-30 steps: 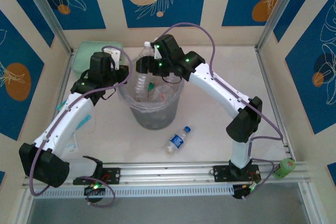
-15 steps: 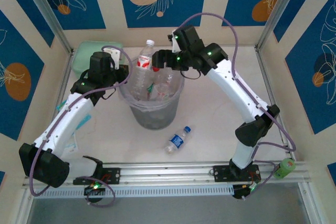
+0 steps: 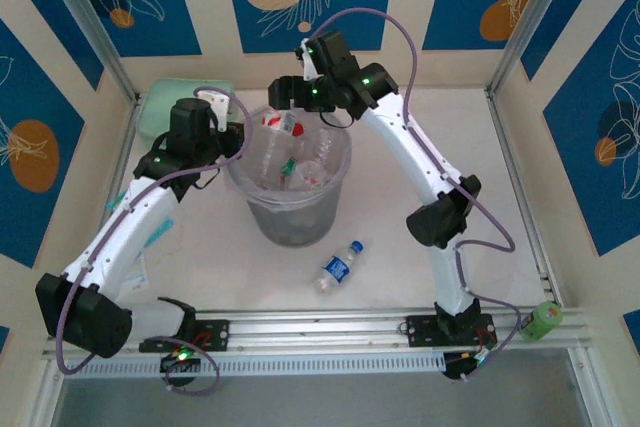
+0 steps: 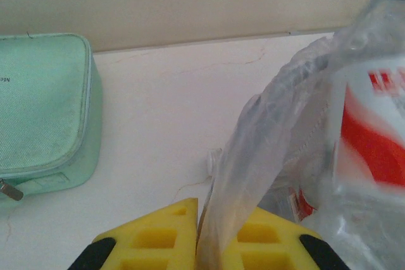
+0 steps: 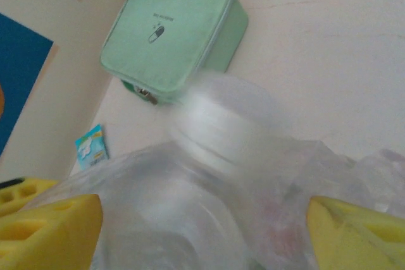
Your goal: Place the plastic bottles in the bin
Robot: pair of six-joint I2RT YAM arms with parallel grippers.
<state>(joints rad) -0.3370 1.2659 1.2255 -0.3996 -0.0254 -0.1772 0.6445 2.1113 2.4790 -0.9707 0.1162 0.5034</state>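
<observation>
The bin point(image 3: 262, 215) is a grey translucent bucket with a clear bag liner point(image 4: 266, 150), and several plastic bottles point(image 3: 305, 167) lie inside it. A red-labelled bottle point(image 3: 274, 124) sits blurred at the bin's far-left rim, also seen as the red label point(image 4: 370, 140). My left gripper point(image 3: 233, 143) point(image 4: 212, 216) is shut on the liner at the bin's left rim. My right gripper point(image 3: 284, 95) point(image 5: 204, 232) hangs open over the far rim, with a blurred clear bottle point(image 5: 221, 124) below its spread fingers. One blue-labelled bottle point(image 3: 338, 265) lies on the table in front of the bin.
A mint-green zip pouch point(image 3: 166, 107) point(image 5: 168, 39) point(image 4: 41, 112) sits at the back left corner. A small blue packet point(image 5: 92, 147) lies near the left wall. A green roll point(image 3: 543, 319) rests by the front right rail. Metal frame posts line both sides.
My right gripper opened and let go of the tall bottle, which dropped lower into the bin. The right arm pulled back over the far rim. The left arm has stayed put.
</observation>
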